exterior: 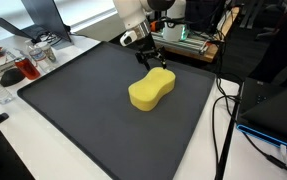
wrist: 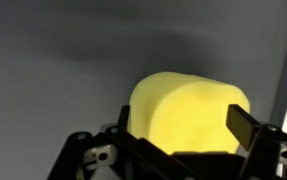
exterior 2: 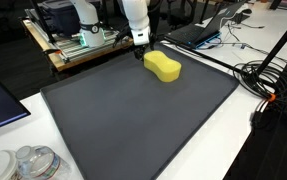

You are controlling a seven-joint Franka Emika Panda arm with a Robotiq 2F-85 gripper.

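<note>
At the left edge in an exterior view, clear containers [exterior: 28,62] crowd a white table [exterior: 23,135], cropped by the frame and too small to sort out; a dark mat [exterior: 83,120] fills the middle; on it, toward the far side, lies a yellow sponge [exterior: 151,90], waisted like a peanut; the gripper [exterior: 149,62] hangs right over the sponge's far end, jaws spread wide and grasping nothing; to the right, black cables [exterior: 221,110] trail off the table beside a dark device [exterior: 273,110] cut off at the edge.

In an exterior view from the opposite side, the gripper [exterior 2: 141,42] stands at the left end of the sponge [exterior 2: 162,66], its fingertips lost against the dark mat [exterior 2: 133,120].

In the wrist view, the gripper [wrist: 183,118] straddles the sponge [wrist: 188,105]; the sponge's near end is hidden behind the gripper's body; the fingers [wrist: 241,122] appear just clear of the foam, though the angle does not settle it.
</note>
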